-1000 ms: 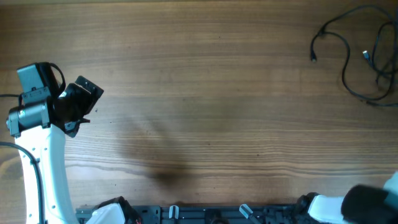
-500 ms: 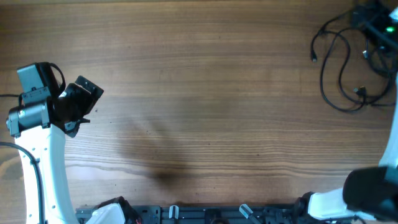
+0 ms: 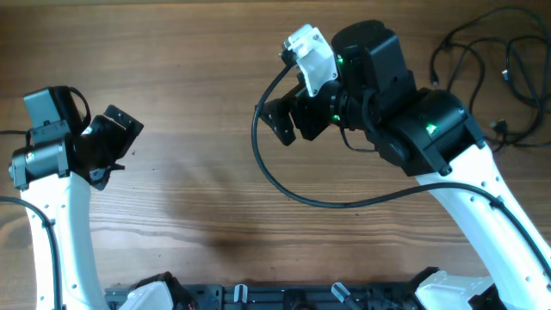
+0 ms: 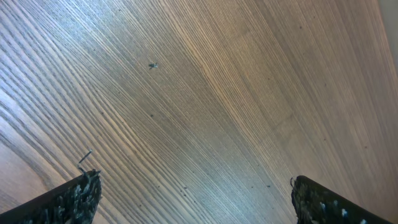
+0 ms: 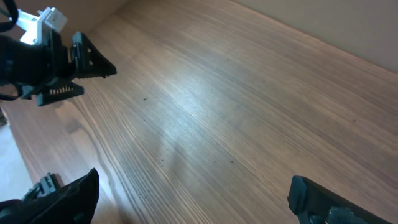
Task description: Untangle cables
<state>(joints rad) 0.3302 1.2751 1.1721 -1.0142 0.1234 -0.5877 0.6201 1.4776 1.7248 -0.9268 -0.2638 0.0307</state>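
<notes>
The cables (image 3: pixel 434 79) are thin black cords lying in loose overlapping loops at the table's far right corner, with small plug ends (image 3: pixel 500 127) showing. No gripper touches them. My right gripper (image 5: pixel 193 200) hovers over the middle of the table, well left of the cables, facing left. It is open with only bare wood between its fingers (image 5: pixel 65 198). My left gripper (image 4: pixel 196 200) stays at the left side, open and empty. The cables show in neither wrist view.
The right arm (image 3: pixel 413 129) reaches across the table from the near right, and its thick black wire (image 3: pixel 284 185) hangs in a loop over the centre. The left arm (image 3: pixel 52 215) stands along the left edge. The left gripper's head (image 5: pixel 59 62) shows in the right wrist view.
The right arm left the cables at the far right corner and swung to the table's middle. The cable loops lie differently than a second ago. The left arm has not moved.
</notes>
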